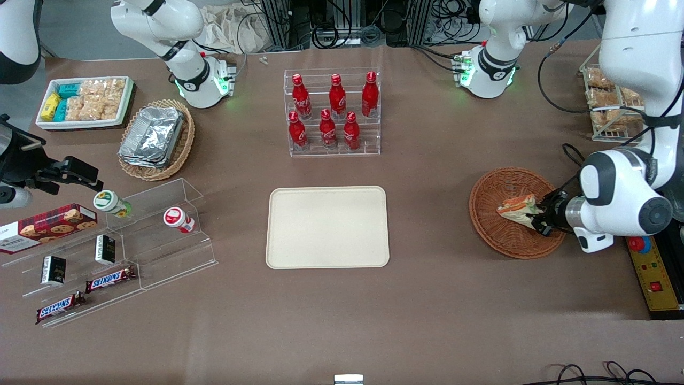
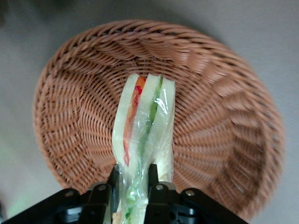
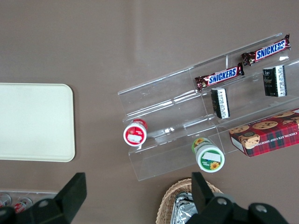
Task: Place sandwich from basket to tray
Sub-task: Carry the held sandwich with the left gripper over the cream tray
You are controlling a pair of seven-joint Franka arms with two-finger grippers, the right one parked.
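Note:
The sandwich (image 1: 517, 209) (image 2: 145, 126), a pale wedge with orange and green layers in clear wrap, stands on edge in the round reddish-brown wicker basket (image 1: 494, 187) (image 2: 219, 93) toward the working arm's end of the table. My gripper (image 1: 538, 216) (image 2: 132, 184) reaches into the basket and is shut on the sandwich's end, one black finger on each face. The cream-beige tray (image 1: 327, 226) (image 3: 32, 121) lies flat mid-table with nothing on it.
A clear rack of red bottles (image 1: 332, 112) stands farther from the front camera than the tray. Toward the parked arm's end are a tan basket of foil trays (image 1: 156, 138), a white bin of snacks (image 1: 84, 101) and clear shelves with snack bars and cups (image 1: 112, 251). A control box (image 1: 654, 278) sits beside the basket.

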